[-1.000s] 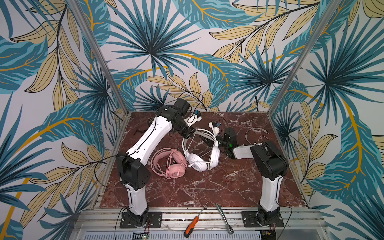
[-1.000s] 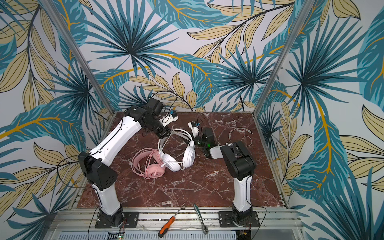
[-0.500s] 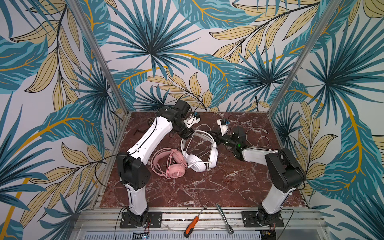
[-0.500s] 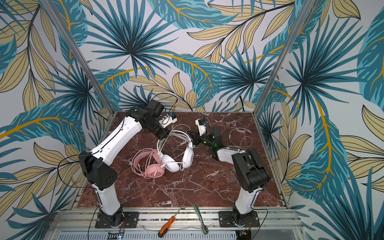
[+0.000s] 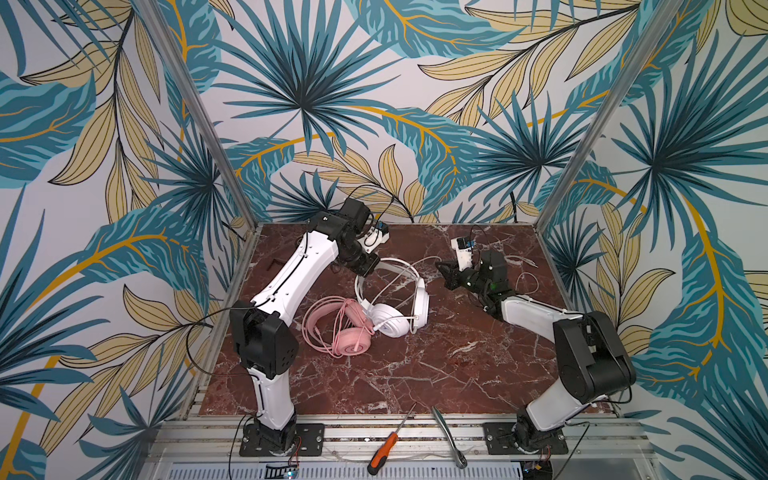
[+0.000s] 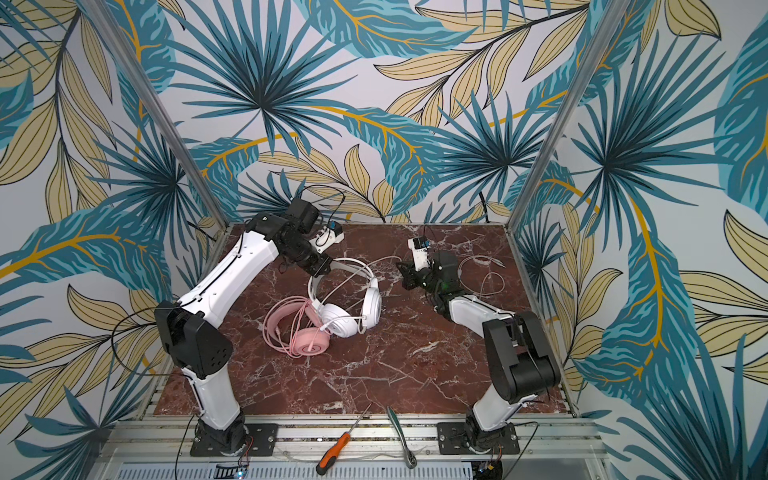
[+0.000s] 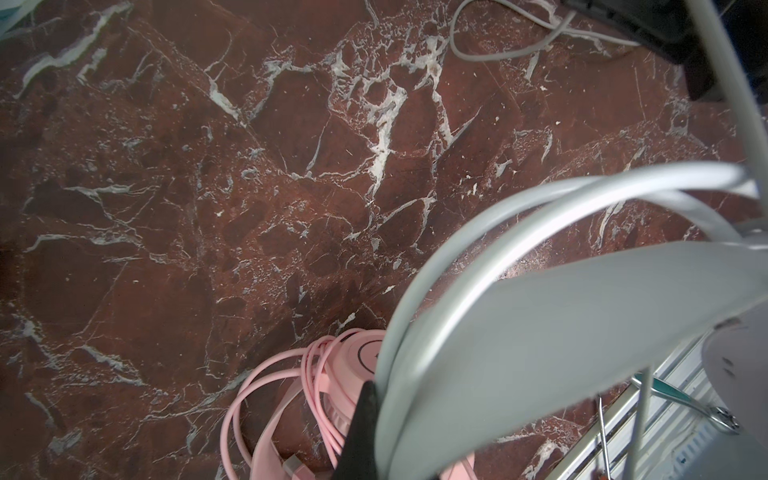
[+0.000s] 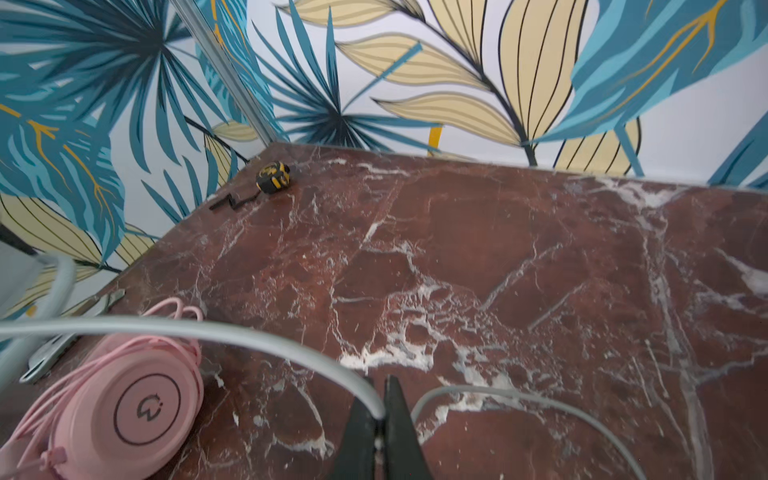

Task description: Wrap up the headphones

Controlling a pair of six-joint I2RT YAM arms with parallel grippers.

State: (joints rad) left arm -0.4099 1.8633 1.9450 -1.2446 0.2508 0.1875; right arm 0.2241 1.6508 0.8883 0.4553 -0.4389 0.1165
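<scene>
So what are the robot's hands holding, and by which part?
The left gripper holds the white headphones by the headband; the right gripper pinches the white cable partway along its length.

No legible words, numbers or brand names in any view. Only mark: the outer cup face of the pink headset point(image 8: 120, 403) has a thin dark ring with a small open-loop glyph in the middle, two tiny points on top. An arc of that ring shows in the left wrist view. Print on the tape measure point(image 8: 272, 177) is too small to read
</scene>
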